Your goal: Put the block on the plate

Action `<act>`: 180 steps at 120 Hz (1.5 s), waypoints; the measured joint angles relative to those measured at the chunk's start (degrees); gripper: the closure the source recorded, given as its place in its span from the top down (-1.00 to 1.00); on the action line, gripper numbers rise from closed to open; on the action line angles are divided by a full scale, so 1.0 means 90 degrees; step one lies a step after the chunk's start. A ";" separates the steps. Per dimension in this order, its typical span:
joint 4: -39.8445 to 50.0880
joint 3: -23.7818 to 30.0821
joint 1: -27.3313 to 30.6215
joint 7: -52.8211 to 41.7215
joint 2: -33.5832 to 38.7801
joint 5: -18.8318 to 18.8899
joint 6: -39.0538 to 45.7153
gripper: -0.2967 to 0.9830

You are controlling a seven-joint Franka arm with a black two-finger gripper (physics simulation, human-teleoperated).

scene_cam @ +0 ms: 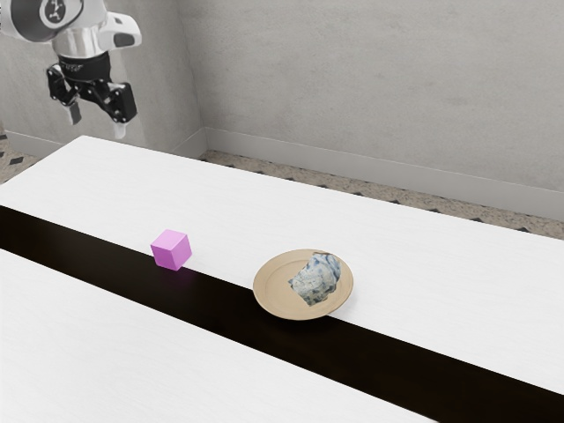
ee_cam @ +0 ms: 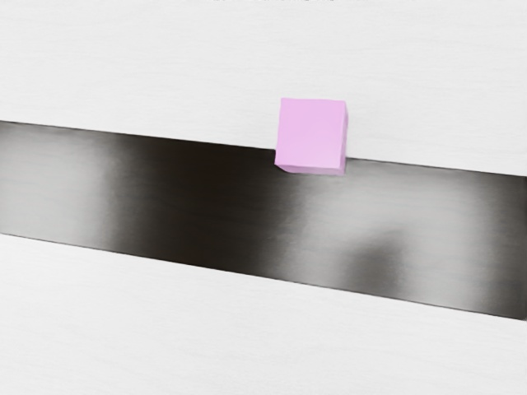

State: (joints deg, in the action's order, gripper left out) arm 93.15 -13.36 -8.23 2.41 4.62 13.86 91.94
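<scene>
Tool (scene_cam: pixel 97 123) aloft, pink block (scene_cam: pixel 171 250) well below

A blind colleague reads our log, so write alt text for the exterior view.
A pink cubic block sits on a white table with a black stripe; apart from it, toward the exterior view's right, is a round tan plate with a blue-grey patterned patch. A black two-finger gripper hangs open and empty at the exterior view's upper left.
</scene>
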 joint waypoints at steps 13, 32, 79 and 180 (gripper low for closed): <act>0.0065 0.0018 -0.0069 0.0046 0.0022 0.0029 0.0047 0.54; 0.0839 0.0077 -0.0052 0.0102 -0.0030 0.0042 0.0338 0.54; 0.2803 0.0023 0.0082 0.0490 -0.0584 -0.0251 0.2241 0.54; 0.0593 0.0374 0.1368 -0.0293 -0.3486 -0.1358 0.3484 0.54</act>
State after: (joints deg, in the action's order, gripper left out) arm 98.49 -9.99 4.08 -0.23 -26.75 1.64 123.29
